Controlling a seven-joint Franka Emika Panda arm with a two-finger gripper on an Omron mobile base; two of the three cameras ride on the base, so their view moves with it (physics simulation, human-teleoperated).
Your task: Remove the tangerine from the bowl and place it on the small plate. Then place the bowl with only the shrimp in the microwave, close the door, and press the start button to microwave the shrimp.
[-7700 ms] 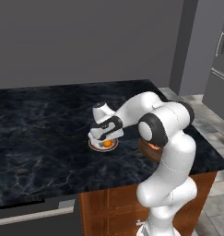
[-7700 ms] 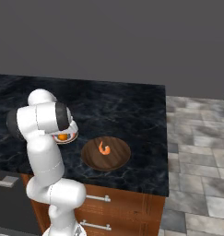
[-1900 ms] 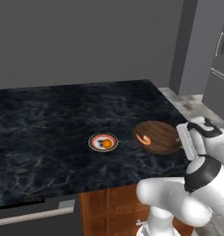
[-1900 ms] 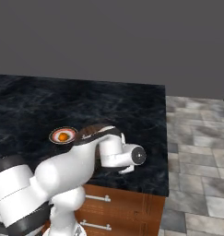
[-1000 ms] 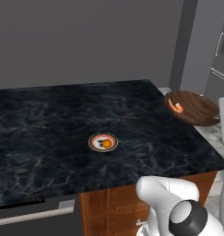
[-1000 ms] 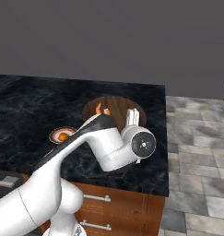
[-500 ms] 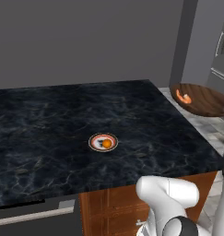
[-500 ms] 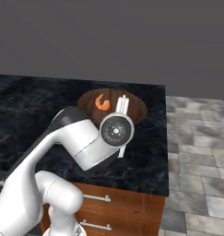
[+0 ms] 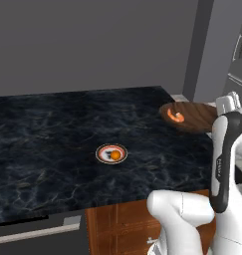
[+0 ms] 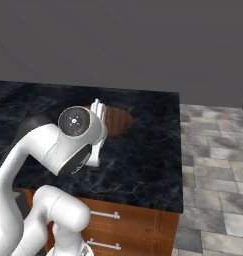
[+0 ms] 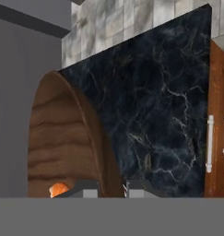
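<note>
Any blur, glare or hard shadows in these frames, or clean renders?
Left base view: sharp, flat even light, no glare on the counter; bowl and shrimp are crisp. Right base view: equally flat; the arm blocks much of the bowl. Hand view: rolled sideways, the bowl wall looms close and soft-edged, no highlights.

I see the brown wooden bowl raised above the counter's right end, the orange shrimp inside. The tangerine sits on the small plate, mid-counter, well apart.
</note>
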